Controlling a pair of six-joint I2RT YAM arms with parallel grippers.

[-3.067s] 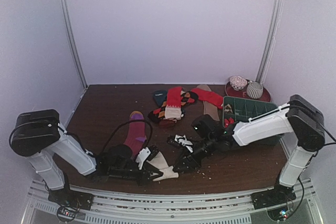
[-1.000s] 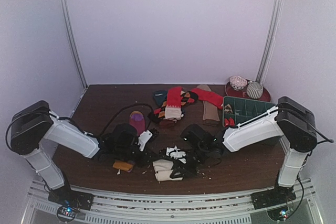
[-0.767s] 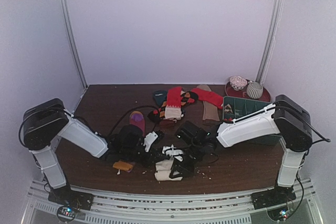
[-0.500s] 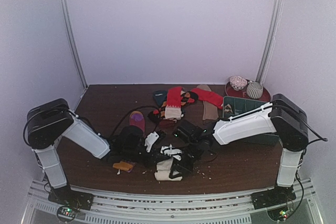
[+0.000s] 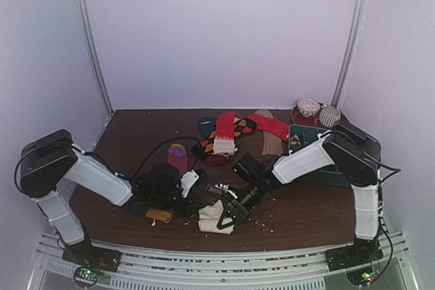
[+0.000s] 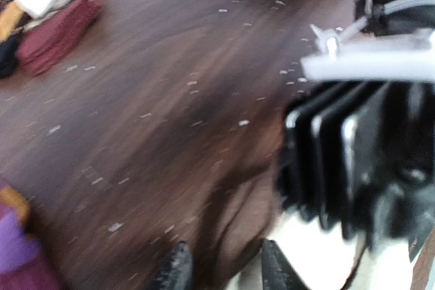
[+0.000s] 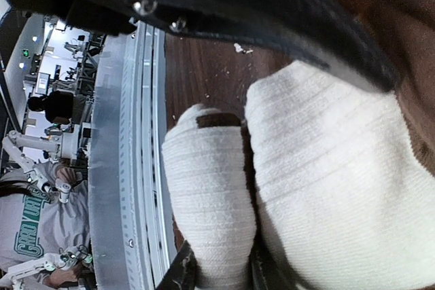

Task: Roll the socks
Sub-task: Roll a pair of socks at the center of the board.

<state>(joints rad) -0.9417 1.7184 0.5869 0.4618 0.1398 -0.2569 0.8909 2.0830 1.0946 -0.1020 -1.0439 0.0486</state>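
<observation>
Item: cream sock — partly bundled, lying on the table near its front edge, about centre, with the orange end of the maroon sock near it.

Ribbed knit, folded into two thick lobes as seen from the right wrist. Judged light, soft and compressible, springy enough to unroll if let go; neither slippery nor fragile. Best taken across a folded lobe, through all layers, not by a single loose edge.

Right gripper: closed narrow on the nearer lobe, one finger either side.

Left gripper: jaws apart, nothing seen between — low over bare wood beside the sock, view blurred.

Other stock: purple-toed maroon sock; loose pile of red and patterned socks further back, well apart.
</observation>
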